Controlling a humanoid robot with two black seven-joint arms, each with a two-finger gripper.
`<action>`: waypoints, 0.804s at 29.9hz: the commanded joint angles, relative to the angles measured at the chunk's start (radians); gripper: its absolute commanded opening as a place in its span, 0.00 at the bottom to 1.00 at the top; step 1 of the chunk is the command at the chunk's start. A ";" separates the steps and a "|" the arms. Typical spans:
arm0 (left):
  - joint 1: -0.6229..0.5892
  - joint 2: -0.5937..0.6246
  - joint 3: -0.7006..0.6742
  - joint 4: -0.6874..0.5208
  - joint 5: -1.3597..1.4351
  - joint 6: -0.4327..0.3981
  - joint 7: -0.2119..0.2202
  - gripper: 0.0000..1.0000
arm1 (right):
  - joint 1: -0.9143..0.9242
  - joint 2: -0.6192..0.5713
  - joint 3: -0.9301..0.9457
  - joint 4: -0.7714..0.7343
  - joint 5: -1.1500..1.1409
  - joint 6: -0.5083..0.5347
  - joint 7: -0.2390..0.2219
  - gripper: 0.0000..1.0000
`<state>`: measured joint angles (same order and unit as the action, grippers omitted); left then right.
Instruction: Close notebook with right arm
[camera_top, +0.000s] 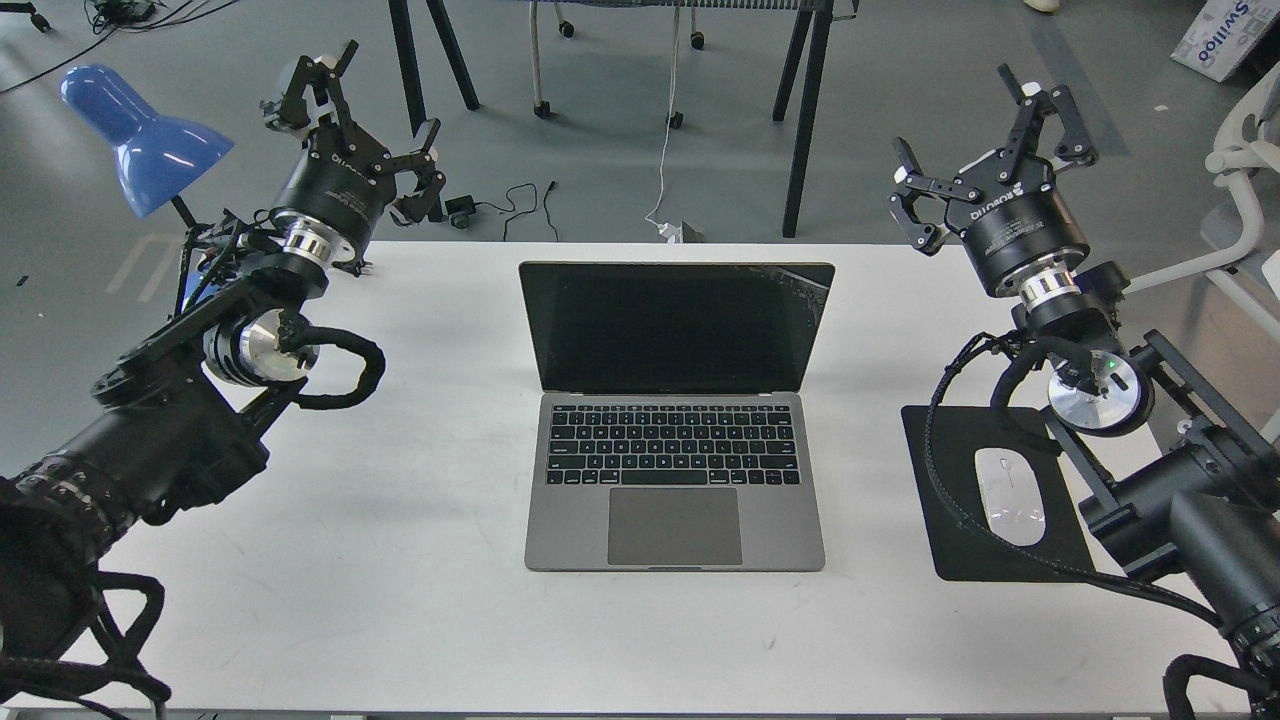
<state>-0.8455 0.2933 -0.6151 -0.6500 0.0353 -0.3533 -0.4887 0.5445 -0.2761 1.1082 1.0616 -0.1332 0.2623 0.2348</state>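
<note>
The notebook (676, 420) lies open in the middle of the white table (420, 560), its black screen upright and facing me, with cracks in the top right corner. Its grey base with the black keyboard points toward me. My right arm (1090, 370) comes in from the right, and its gripper (985, 150) hangs open above the table's far right edge, well to the right of the screen and touching nothing. At the far left, my left gripper (375, 125) is open and empty too.
A black mouse pad (1000, 490) with a white mouse (1010, 495) lies right of the notebook, under my right arm. A blue desk lamp (140, 135) stands at the far left. Table legs and cables on the floor lie beyond the table.
</note>
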 joint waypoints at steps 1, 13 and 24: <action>0.000 0.000 0.000 0.000 0.000 0.003 0.000 1.00 | 0.000 0.000 -0.001 0.001 0.000 0.000 0.000 1.00; 0.000 0.006 0.002 -0.011 0.000 0.027 0.000 1.00 | 0.052 0.001 -0.014 -0.002 -0.003 -0.052 -0.006 1.00; 0.002 0.004 0.002 -0.011 0.000 0.025 0.000 1.00 | 0.488 0.001 -0.480 -0.204 -0.011 -0.198 -0.026 1.00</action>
<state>-0.8438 0.2976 -0.6135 -0.6614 0.0353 -0.3283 -0.4887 0.9369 -0.2854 0.7558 0.9372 -0.1457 0.0903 0.2156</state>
